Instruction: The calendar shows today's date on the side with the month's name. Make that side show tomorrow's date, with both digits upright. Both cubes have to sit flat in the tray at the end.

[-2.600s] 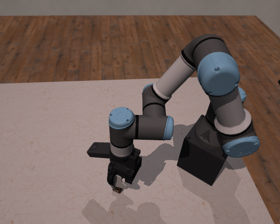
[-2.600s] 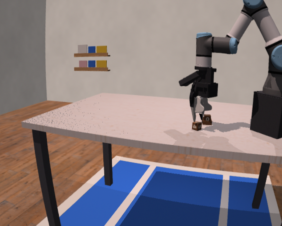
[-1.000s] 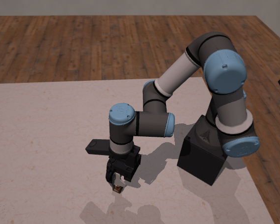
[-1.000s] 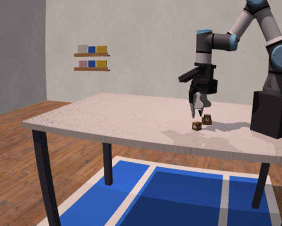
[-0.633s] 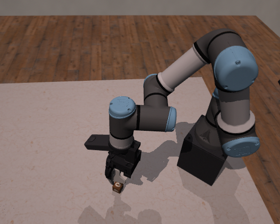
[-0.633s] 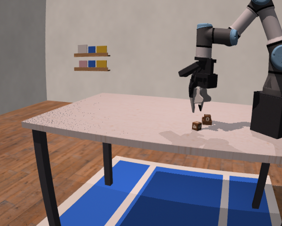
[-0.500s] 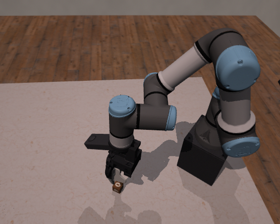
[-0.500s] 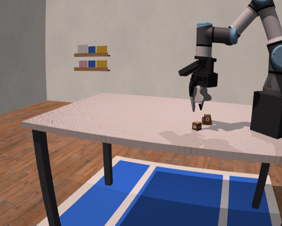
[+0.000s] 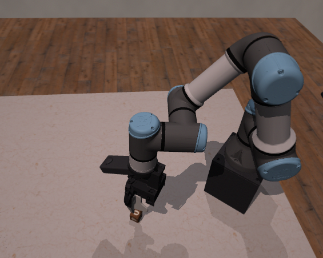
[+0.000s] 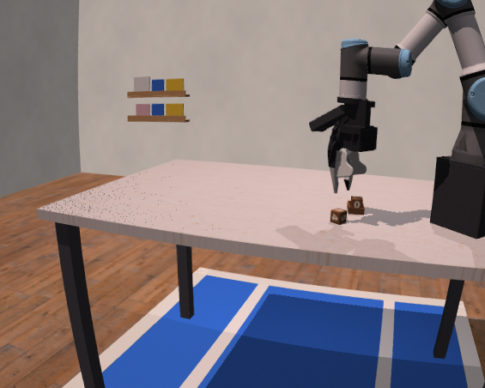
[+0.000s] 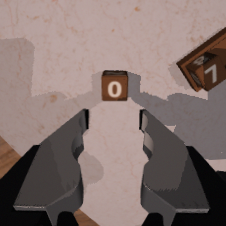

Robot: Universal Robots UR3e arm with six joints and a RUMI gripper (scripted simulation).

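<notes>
A loose brown cube sits flat on the table outside the tray, a white 0 on its top; its side markings are too small to read surely. A second brown cube sits in the small brown tray. It shows a 7 on top in the wrist view and a 0 on the side facing the exterior camera. My gripper is open and empty, above the table near the loose cube. The tray is hidden behind the gripper in the top view and partly cut off in the wrist view.
The arm's black base block stands on the table to the right of the tray. The table's front edge runs in front of the cubes in the exterior view. Shelves hang on the far wall.
</notes>
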